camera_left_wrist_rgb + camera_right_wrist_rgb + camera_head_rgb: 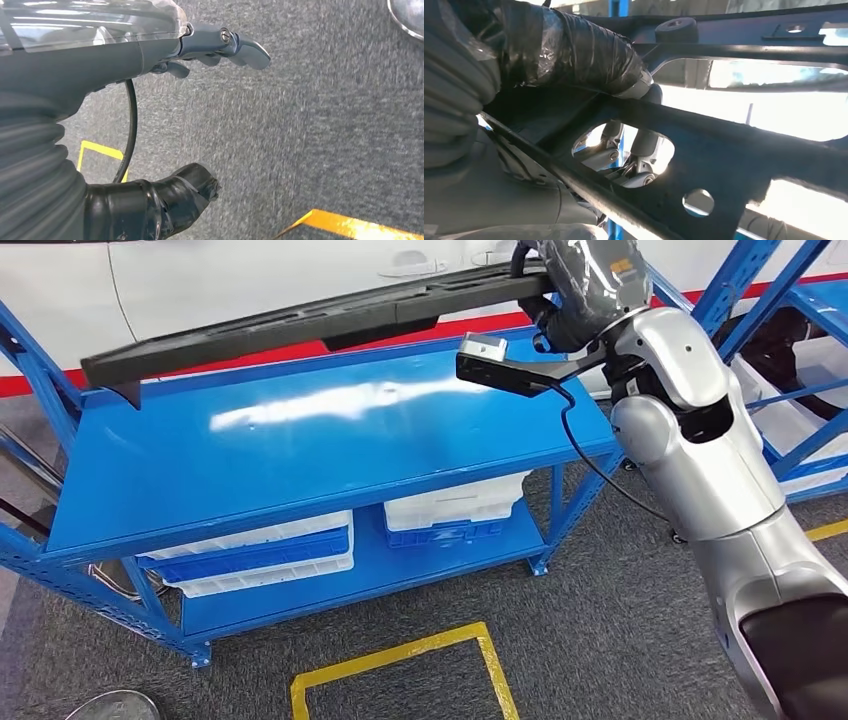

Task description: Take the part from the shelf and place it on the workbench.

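Note:
The part [300, 325] is a long black plastic panel, held level in the air above the blue workbench top [300, 470]. My right hand [560, 295] grips its right end. In the right wrist view the thumb [574, 55] lies over the panel [734, 150] and the fingers [624, 160] show through a cut-out beneath it. My left hand [220, 50] hangs over grey carpet with its fingers apart and nothing in it.
White and blue bins [260, 550] sit on the bench's lower shelf. A second blue rack [790, 360] stands at the right. The side of a white car with a red stripe [250, 355] runs behind the bench. Yellow floor tape [400, 660] marks the carpet in front.

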Controlling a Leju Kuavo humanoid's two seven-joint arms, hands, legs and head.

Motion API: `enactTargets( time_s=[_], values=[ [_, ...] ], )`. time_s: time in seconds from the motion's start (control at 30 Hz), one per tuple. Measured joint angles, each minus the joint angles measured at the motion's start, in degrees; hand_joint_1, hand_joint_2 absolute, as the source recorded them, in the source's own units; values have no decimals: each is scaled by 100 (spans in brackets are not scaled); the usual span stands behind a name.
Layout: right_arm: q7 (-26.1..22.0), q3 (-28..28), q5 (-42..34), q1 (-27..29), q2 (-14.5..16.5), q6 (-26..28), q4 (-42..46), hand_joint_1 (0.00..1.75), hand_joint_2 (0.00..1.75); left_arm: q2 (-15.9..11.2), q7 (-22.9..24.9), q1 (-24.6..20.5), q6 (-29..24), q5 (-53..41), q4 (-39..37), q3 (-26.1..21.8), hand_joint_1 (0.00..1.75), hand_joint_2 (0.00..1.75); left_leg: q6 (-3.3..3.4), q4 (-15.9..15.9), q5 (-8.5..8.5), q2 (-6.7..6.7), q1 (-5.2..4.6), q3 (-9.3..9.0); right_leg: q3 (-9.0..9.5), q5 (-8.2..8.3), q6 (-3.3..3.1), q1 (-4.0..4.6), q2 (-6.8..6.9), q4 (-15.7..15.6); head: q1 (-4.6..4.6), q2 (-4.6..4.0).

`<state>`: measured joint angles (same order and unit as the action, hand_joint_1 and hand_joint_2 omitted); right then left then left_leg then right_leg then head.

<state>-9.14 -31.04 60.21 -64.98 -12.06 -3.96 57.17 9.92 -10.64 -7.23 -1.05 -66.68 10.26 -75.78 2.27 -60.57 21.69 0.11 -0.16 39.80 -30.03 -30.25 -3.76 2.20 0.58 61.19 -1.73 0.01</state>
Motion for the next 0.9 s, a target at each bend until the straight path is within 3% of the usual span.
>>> enactTargets(
  time_s=[0.03,0.1,0.13,0.17,0.27,0.3,0.37,0.4,0.43,0.47,0.5,0.53,0.6,0.63,0.7,0.77,0.8,0.87,0.9],
  values=[
    [0,0,-1,-23,3,2,7,175,175,14,1,-1,-1,-1,0,0,0,175,-27,36,-61,11,21,2,78,-26,-48,32,20,-175,0,0],
    [1,-2,-1,-40,11,3,8,175,175,5,3,0,-3,0,3,0,0,175,-75,143,-172,23,39,-14,80,154,-91,41,48,-369,7,-1],
    [1,-3,-1,-43,21,2,5,175,175,0,4,0,-3,0,2,0,0,175,-97,141,-127,16,37,4,83,267,-111,23,60,-483,9,-1],
    [0,-5,0,-45,35,2,3,175,175,-1,9,-1,-4,1,2,0,0,175,-125,50,27,5,34,47,62,386,-115,-7,72,-582,8,-1],
    [-2,-9,8,-46,80,5,-15,175,175,-15,25,7,-14,1,3,-2,0,175,-253,-821,792,-16,90,273,-148,632,-6,-88,75,-634,5,-1],
    [-1,-10,15,-37,92,7,-27,175,175,-29,28,9,-18,1,3,-3,0,175,-309,-1132,886,-15,121,313,-253,691,49,-117,73,-602,4,-1],
    [-1,-13,33,-17,117,13,-59,175,175,-54,36,8,-24,1,4,-4,0,175,-440,-1343,700,-12,201,182,-498,789,153,-199,75,-485,4,-1],
    [-3,-18,38,-11,132,17,-74,175,175,-61,38,4,-24,1,4,-5,0,175,-515,-1174,553,-8,251,-14,-623,821,206,-245,77,-395,3,-1],
    [-4,-22,43,-11,148,20,-83,175,175,-63,39,-2,-24,1,3,-5,0,175,-609,-896,533,-9,288,-253,-755,842,260,-276,78,-286,-1,-1],
    [-4,-26,45,-16,160,23,-87,175,175,-62,39,-8,-24,1,4,-7,0,175,-637,-597,597,-22,299,-467,-881,856,308,-297,76,-171,-9,-1],
    [-4,-31,50,-20,172,26,-90,175,175,-64,40,-12,-24,1,4,-8,0,175,-618,-375,699,-35,307,-593,-980,874,352,-295,72,-75,-15,0],
    [-3,-37,54,-22,184,32,-91,175,175,-65,42,-14,-26,1,4,-9,0,175,-560,-260,800,-49,289,-631,-1053,909,384,-287,59,-16,-22,1],
    [1,-49,61,5,197,51,-102,175,175,-70,45,-5,-34,1,4,-10,0,175,-372,-233,766,-54,276,-557,-1113,998,420,-290,40,-2,-19,1],
    [5,-55,62,35,201,64,-110,175,175,-70,44,-3,-40,1,4,-10,0,175,-300,-225,719,-47,267,-517,-1137,962,431,-303,27,15,-14,0],
    [24,-61,62,101,202,82,-125,175,175,-71,37,1,-52,0,5,-12,0,175,-187,-150,591,-39,263,-429,-1232,589,463,-319,9,309,-5,-1],
    [49,-61,65,146,199,92,-138,175,175,-73,30,4,-72,4,6,-17,0,175,-133,-81,468,-41,237,-334,-1389,48,484,-314,-3,962,-1,-1],
    [59,-61,66,173,198,95,-143,175,175,-74,27,9,-80,8,6,-20,0,175,-118,-69,417,-41,216,-283,-1448,-122,479,-308,-4,1303,-2,-1],
    [67,-61,66,240,197,97,-149,175,175,-76,30,11,-92,12,6,-23,0,175,-99,-61,338,-40,163,-197,-1367,-158,415,-277,-12,1570,-2,-1],
    [69,-61,66,266,197,99,-149,175,175,-77,31,11,-94,12,6,-25,0,175,-90,-49,298,-40,129,-169,-1185,-56,346,-242,-20,1424,-2,0]
  ],
)
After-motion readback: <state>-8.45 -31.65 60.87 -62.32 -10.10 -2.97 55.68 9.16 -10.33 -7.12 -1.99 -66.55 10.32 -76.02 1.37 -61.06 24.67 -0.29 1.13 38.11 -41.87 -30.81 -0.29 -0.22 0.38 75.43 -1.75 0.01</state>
